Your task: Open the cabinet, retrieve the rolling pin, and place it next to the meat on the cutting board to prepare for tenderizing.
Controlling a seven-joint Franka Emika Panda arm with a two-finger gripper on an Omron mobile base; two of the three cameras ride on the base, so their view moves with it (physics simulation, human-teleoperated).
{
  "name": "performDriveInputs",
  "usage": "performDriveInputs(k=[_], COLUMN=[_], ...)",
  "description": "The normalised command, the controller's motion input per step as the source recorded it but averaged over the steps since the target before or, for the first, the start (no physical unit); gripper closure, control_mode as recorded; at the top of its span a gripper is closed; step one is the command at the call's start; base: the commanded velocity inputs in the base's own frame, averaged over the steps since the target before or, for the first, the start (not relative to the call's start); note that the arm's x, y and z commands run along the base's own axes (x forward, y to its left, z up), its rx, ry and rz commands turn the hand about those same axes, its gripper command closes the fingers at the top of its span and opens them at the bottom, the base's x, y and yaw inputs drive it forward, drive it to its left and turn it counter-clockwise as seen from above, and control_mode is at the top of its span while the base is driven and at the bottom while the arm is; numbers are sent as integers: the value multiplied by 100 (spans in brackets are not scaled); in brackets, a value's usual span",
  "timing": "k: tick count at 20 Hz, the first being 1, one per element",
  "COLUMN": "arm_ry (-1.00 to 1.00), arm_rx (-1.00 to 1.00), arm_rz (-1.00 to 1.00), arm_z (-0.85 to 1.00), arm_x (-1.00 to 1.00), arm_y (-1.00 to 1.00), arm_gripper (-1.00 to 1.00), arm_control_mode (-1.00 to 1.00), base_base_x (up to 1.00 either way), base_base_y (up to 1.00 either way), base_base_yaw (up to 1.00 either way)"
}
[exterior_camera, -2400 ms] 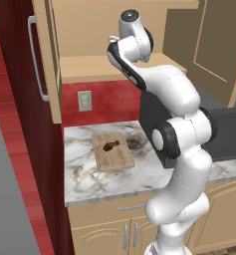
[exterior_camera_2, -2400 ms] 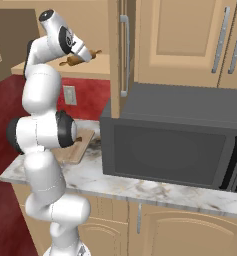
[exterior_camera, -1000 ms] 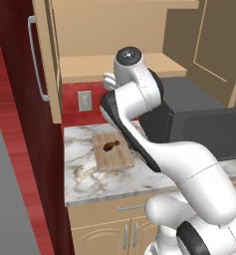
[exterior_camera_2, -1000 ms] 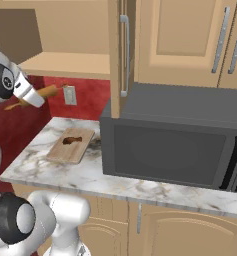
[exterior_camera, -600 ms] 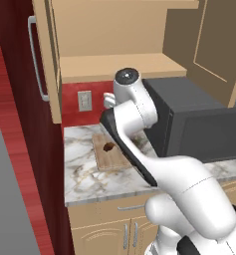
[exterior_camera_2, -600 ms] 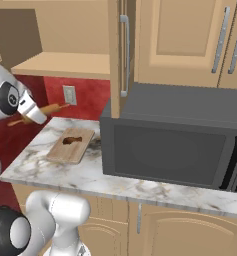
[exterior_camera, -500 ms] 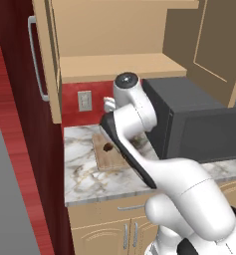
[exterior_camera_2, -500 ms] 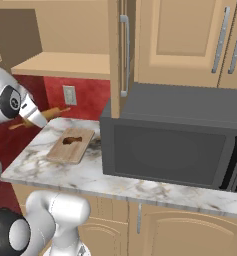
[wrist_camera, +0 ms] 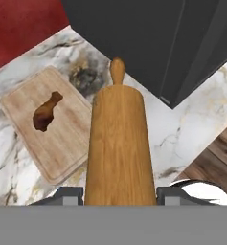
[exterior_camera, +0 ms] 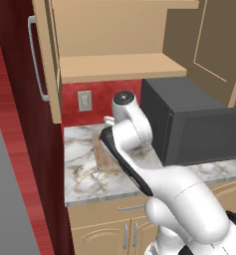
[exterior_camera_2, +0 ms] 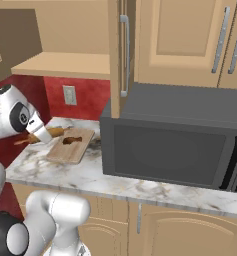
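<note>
While the claw point(exterior_camera_2: 36, 138) grips the rolling pin point(wrist_camera: 119, 148) above the tabletop point(wrist_camera: 191, 115), the meat point(wrist_camera: 47, 111) lies on the cutting board point(wrist_camera: 67, 143).

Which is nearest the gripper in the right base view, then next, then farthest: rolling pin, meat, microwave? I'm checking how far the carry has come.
1. rolling pin, held in the gripper.
2. meat, on the cutting board just to the right.
3. microwave, farther right on the counter.
</note>
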Motion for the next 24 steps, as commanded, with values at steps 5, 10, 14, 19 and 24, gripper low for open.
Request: performDriveInputs(k=[5,10,14,19,24], arm_ry=[13,12,11,6,0], arm_rx=[0,0,0,0,-4], arm_rz=[0,-1,-1,0,0], arm_z=[-62,-44,-35,-37,-38], arm_x=[28,64,76,58,30], arm_y=[-1,-7,-4,0,3], arm_gripper=[100,100,100,100,100], arm_control_mode=[-100,-100,-100,-100,-100], base_base_x=[0,0,0,0,0], base_base_y=[0,0,0,0,0], base_base_yaw=[0,0,0,0,0])
